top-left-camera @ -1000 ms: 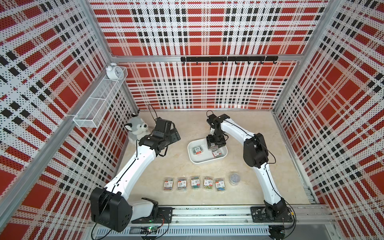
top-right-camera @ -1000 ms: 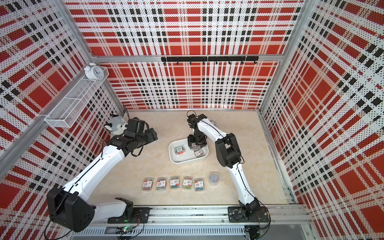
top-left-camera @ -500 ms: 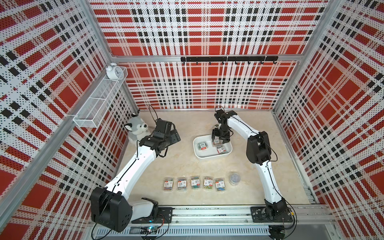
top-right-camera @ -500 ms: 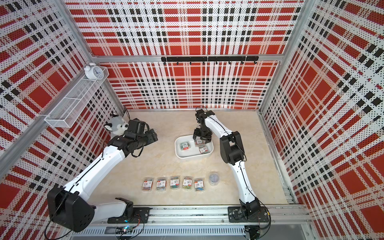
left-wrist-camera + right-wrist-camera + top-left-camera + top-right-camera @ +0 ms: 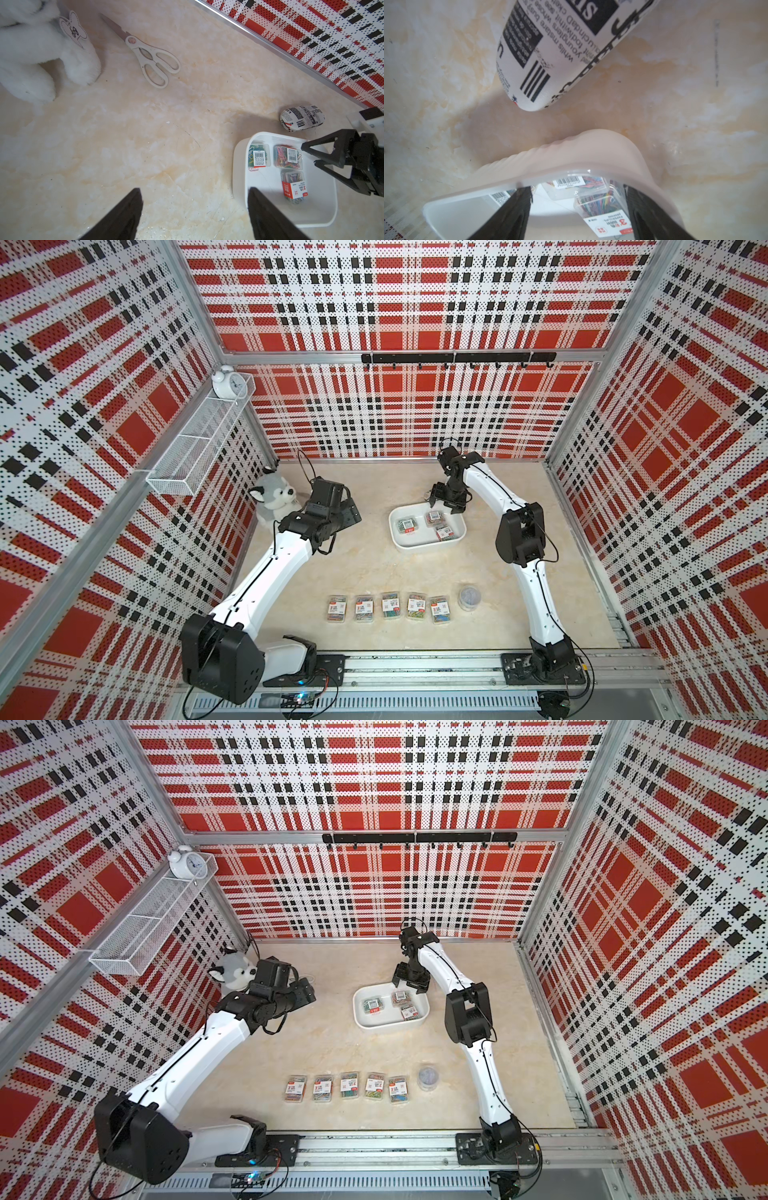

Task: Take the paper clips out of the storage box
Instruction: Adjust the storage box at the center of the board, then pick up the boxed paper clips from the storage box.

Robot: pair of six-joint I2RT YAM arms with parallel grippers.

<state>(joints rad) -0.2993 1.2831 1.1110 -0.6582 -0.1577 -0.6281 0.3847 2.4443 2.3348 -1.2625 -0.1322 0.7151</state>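
Observation:
The white storage box (image 5: 415, 542) (image 5: 380, 1023) stands mid-table and holds three clear cases of paper clips (image 5: 406, 525) (image 5: 257, 155). Several more cases (image 5: 390, 606) lie in a row near the front, with a round tub (image 5: 469, 598) at the row's right end. My right gripper (image 5: 446, 507) (image 5: 309, 155) is open at the box's far rim. In the right wrist view its fingertips (image 5: 521, 199) reach just inside the wall, either side of a labelled case (image 5: 604, 209) that they do not touch. My left gripper (image 5: 353, 514) (image 5: 194, 193) is open over bare table, left of the box.
A black-and-white printed pouch (image 5: 301, 118) (image 5: 560, 52) lies just beyond the box. White scissors (image 5: 149, 56) and a plush husky (image 5: 272, 499) are at the far left. A wire basket (image 5: 199, 443) with an alarm clock (image 5: 226, 383) hangs on the left wall.
The storage box has slid back and to the right, and my right gripper has moved with it from over the box to its far rim. The left arm has barely moved.

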